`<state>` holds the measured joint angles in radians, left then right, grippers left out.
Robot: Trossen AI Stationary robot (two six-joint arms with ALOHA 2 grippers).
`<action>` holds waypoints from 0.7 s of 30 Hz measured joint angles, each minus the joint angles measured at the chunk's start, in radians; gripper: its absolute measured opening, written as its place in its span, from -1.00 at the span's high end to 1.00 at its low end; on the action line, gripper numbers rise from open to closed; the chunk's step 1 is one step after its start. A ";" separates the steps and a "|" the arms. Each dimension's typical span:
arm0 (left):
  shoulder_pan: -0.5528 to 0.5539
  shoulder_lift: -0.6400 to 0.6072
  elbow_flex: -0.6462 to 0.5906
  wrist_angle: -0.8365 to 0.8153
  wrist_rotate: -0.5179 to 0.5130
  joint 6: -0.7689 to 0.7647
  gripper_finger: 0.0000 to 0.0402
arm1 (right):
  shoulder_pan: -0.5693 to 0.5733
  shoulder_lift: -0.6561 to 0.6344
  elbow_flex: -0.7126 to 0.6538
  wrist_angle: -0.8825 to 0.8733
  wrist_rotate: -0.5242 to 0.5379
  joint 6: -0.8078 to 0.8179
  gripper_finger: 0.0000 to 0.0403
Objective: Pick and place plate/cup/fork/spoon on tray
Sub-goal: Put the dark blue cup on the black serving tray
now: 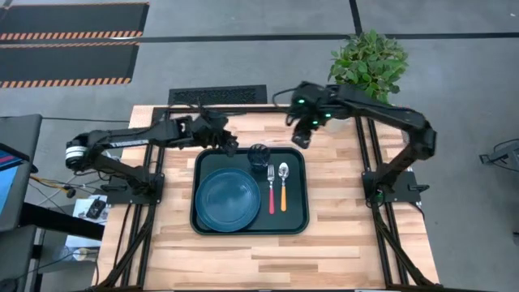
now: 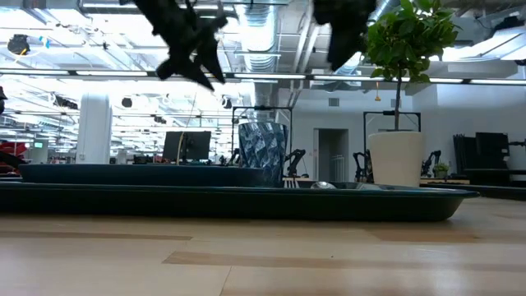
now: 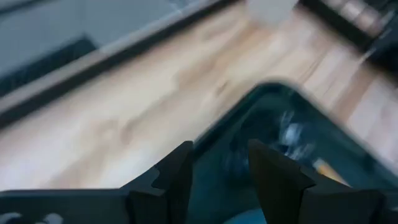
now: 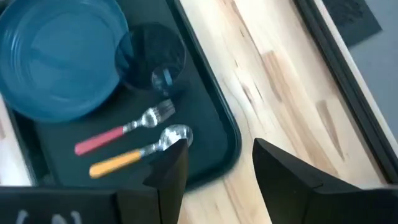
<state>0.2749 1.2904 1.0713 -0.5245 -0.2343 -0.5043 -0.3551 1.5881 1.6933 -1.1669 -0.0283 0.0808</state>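
— Where does everything sit?

— All four pieces are on the tray (image 1: 195,191): the plate (image 1: 228,199) fills its left part, the cup (image 1: 259,154) stands upright at the far edge, just beside the plate's rim, and the fork (image 1: 271,189) and spoon (image 1: 284,186) lie side by side on the right, handles toward the near edge, long axes running front to back.

— And the arms?

— The left gripper (image 1: 229,146) hangs over the tray's far left corner, fingers apart and holding nothing; the cup lies just to its right. The right gripper (image 1: 302,136) is above the tabletop (image 1: 332,235) past the tray's far right corner, fingers also spread and empty.

— Which is nearer the cup?

— The left, probably, though its wrist view is blurred. I judge the cup is left to pick.
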 joint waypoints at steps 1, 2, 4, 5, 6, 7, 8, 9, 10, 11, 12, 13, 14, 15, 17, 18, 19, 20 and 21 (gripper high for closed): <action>0.000 0.017 -0.014 0.007 0.005 -0.005 0.28 | 0.005 -0.021 0.000 -0.021 0.012 0.006 0.00; 0.000 0.040 -0.017 0.028 0.018 -0.005 0.28 | 0.013 -0.039 0.000 -0.032 0.026 0.014 0.00; 0.000 0.092 -0.017 0.073 0.022 -0.001 0.24 | 0.026 -0.074 0.000 -0.060 0.043 0.032 0.01; 0.001 0.113 -0.016 0.083 0.032 0.001 0.21 | 0.037 -0.087 0.000 -0.068 0.060 0.044 0.01; 0.002 0.136 -0.016 0.091 0.041 0.000 0.18 | 0.048 -0.100 0.000 -0.072 0.072 0.053 0.02; 0.002 0.168 -0.016 0.118 0.046 -0.004 0.14 | 0.057 -0.112 0.000 -0.084 0.082 0.060 0.02; 0.003 0.195 -0.016 0.142 0.058 -0.009 0.09 | 0.067 -0.121 0.000 -0.100 0.098 0.068 0.02; 0.007 0.222 -0.016 0.148 0.072 -0.014 0.05 | 0.079 -0.132 0.000 -0.109 0.111 0.077 0.03; 0.008 0.250 -0.015 0.174 0.083 -0.015 0.00 | 0.090 -0.141 0.000 -0.115 0.120 0.086 0.03; 0.013 0.279 -0.007 0.187 0.107 -0.020 -0.04 | 0.101 -0.149 0.000 -0.125 0.134 0.097 0.03; 0.017 0.306 0.001 0.181 0.114 -0.025 -0.08 | 0.114 -0.155 0.000 -0.136 0.143 0.106 0.03; 0.018 0.331 0.013 0.179 0.119 -0.030 -0.11 | 0.128 -0.159 0.000 -0.144 0.152 0.113 0.03; 0.021 0.352 0.022 0.179 0.126 -0.033 -0.14 | 0.142 -0.160 0.000 -0.149 0.163 0.122 0.02; 0.022 0.372 0.031 0.177 0.126 -0.037 -0.17 | 0.155 -0.162 0.000 -0.159 0.169 0.129 0.03; 0.023 0.404 0.052 0.177 0.147 -0.041 -0.21 | 0.179 -0.167 -0.001 -0.179 0.186 0.132 0.03; 0.024 0.417 0.062 0.170 0.162 -0.043 -0.21 | 0.194 -0.170 -0.001 -0.182 0.194 0.134 0.03; 0.025 0.429 0.074 0.171 0.183 -0.047 -0.21 | 0.209 -0.171 0.000 -0.189 0.207 0.141 0.04; 0.031 0.437 0.081 0.159 0.209 -0.059 -0.18 | 0.220 -0.170 0.000 -0.196 0.221 0.148 0.04; 0.032 0.444 0.088 0.141 0.220 -0.070 -0.14 | 0.230 -0.168 0.000 -0.198 0.235 0.155 0.05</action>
<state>0.3068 1.7342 1.1594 -0.3838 -0.0148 -0.5748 -0.1250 1.4200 1.6928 -1.3651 0.2064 0.2357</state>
